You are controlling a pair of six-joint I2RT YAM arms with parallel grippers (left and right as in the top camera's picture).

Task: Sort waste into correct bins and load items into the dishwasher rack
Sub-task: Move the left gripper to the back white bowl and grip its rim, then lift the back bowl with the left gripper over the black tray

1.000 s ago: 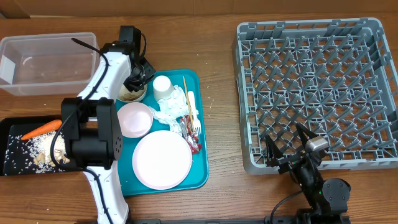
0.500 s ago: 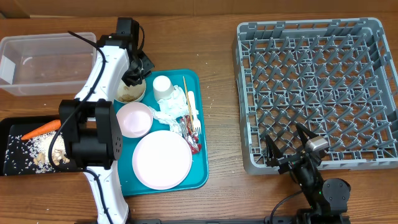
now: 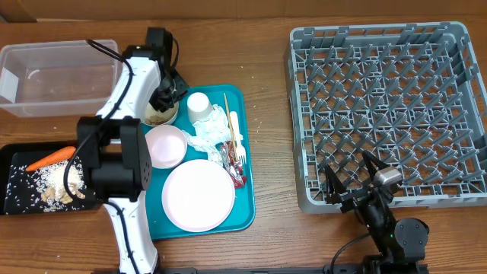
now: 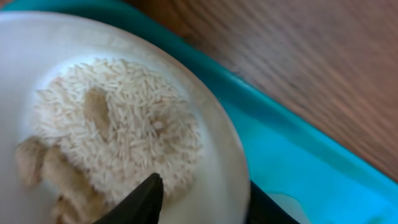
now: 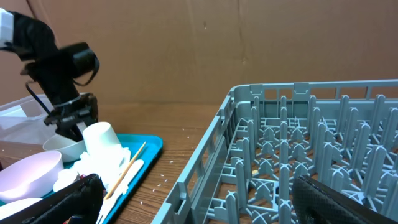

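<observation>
A small white bowl (image 3: 157, 116) of beige food scraps (image 4: 124, 124) sits at the teal tray's far left corner. My left gripper (image 3: 165, 99) stands over it, slightly open. One finger is inside above the rice and the other is outside the rim (image 4: 217, 143). Also on the tray are a pinkish bowl (image 3: 165, 144), a pale plate (image 3: 198, 194), an upturned cup (image 3: 199, 105), napkins (image 3: 209, 131), a fork (image 3: 236, 137), a stick (image 3: 227, 114) and a red wrapper (image 3: 237, 179). My right gripper (image 3: 351, 176) stands wide open at the near edge of the dishwasher rack (image 3: 388, 99), holding nothing.
The clear tub (image 3: 57, 76) stands at the far left. The black tray (image 3: 15, 164) in front of it holds a carrot piece (image 3: 49, 158) and scraps (image 3: 53, 183). The teal tray (image 3: 245, 205) lies between the bins and the rack. Rice grains dot the wood.
My left wrist has shifted slightly above the scrap bowl and its jaws have widened around the rim. The bowl stays on the tray. The right arm has not moved.
</observation>
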